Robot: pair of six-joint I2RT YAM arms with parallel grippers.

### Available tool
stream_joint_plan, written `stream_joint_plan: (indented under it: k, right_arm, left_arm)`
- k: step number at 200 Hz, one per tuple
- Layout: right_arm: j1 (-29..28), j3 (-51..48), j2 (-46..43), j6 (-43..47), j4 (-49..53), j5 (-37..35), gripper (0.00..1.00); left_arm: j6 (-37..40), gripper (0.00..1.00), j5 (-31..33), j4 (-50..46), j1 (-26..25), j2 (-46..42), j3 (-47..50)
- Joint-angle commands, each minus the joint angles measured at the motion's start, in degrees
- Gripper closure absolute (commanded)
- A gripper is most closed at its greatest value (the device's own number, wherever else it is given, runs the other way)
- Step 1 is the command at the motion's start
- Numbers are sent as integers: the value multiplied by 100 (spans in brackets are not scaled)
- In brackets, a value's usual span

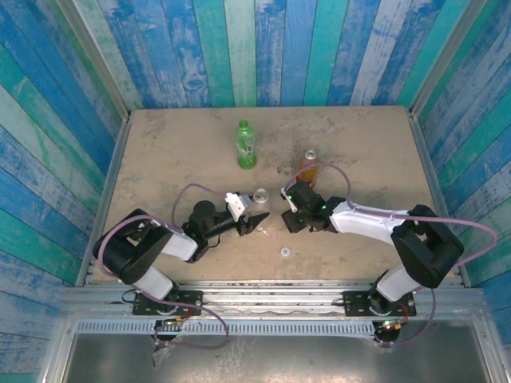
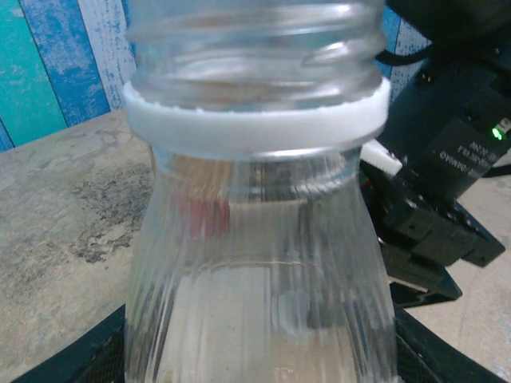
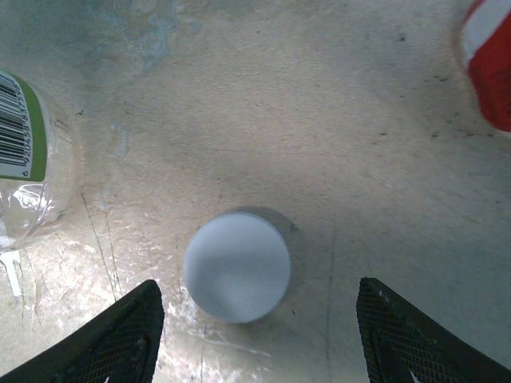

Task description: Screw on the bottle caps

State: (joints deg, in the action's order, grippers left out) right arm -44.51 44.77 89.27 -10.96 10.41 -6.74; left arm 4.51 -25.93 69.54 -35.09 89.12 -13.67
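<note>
Blue plank walls (image 1: 48, 120) around sandy tabletop (image 1: 168, 159).
Left end effector (image 1: 255, 222) pinching uncapped clear bottle (image 2: 259, 263) by its body; right end effector (image 3: 259, 289) spread, straddling white cap (image 3: 236, 266) lying flat near that bottle.

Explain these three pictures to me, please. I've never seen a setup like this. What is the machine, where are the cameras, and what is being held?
The machine is two robot arms bolted at the near edge of a table, each ending in a two-finger gripper. The wide picture looks down from above and behind the arms. The other two come from cameras on the wrists.

On the table stand a green bottle, an amber bottle with a red label, and a clear bottle. A small loose cap lies nearer the arms.

The left gripper is shut on the clear bottle, and its wrist camera sees the uncapped threaded neck close up. The right gripper is open and points down. A white cap lies on the table between its fingers, not gripped.
</note>
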Motion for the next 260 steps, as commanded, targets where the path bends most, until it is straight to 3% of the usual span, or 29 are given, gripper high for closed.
stream_joint_plan:
  k: [1,66,126,260]
  right_arm:
    - [-48,-5,230,-68,-269,66,34]
    - [-52,111,630,-48,-349,61,45]
    - [-57,166,458,-55,-177,88,57]
    - [-51,927,-425,54,1372,185,57]
  left_arm:
    - [-120,42,-96,94,124,4,153]
    - [-99,42,-121,-14,134,61,111]
    - [-103,42,-174,-46,135,75,86]
    - [-61,42,-332,-13,134,248,-11]
